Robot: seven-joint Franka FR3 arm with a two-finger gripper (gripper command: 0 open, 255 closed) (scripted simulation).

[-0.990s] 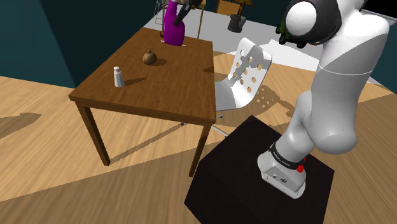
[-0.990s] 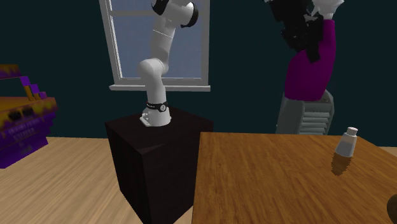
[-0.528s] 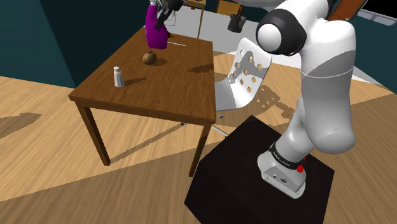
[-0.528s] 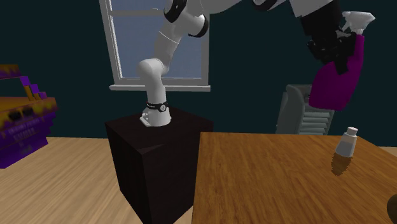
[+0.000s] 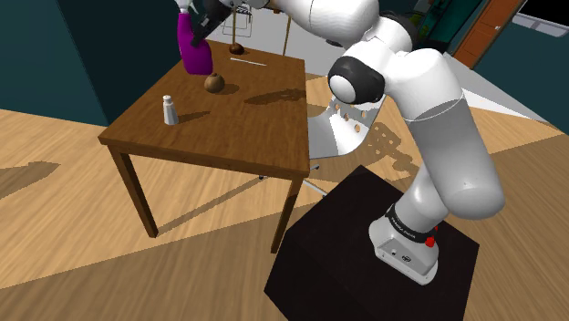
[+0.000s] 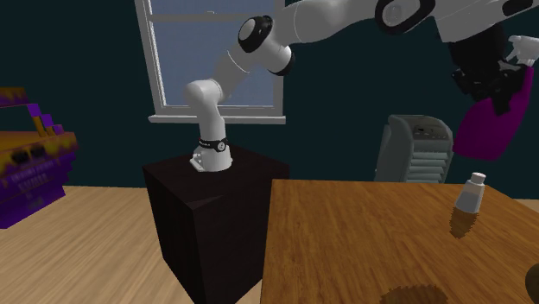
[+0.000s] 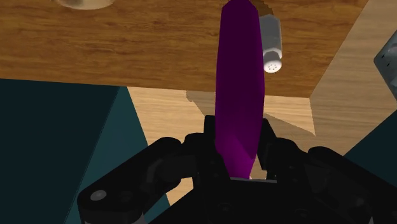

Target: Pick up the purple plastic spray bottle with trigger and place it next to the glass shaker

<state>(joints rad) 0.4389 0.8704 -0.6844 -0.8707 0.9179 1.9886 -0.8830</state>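
- The purple spray bottle (image 5: 194,50) hangs tilted in the air above the table (image 5: 246,128), close to the shaker (image 5: 169,109).
- The gripper (image 7: 238,143) clasps it near the neck, jaws closed on both sides.
- Risks, as I judge them: lowered at this tilt, the bottle could topple or knock the shaker over. The round brown thing (image 5: 214,83) sits near the path.

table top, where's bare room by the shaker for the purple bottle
Widest bare wood: from the shaker to the shoulder view's right edge of the table. Crowded about midway along, around the round brown thing.
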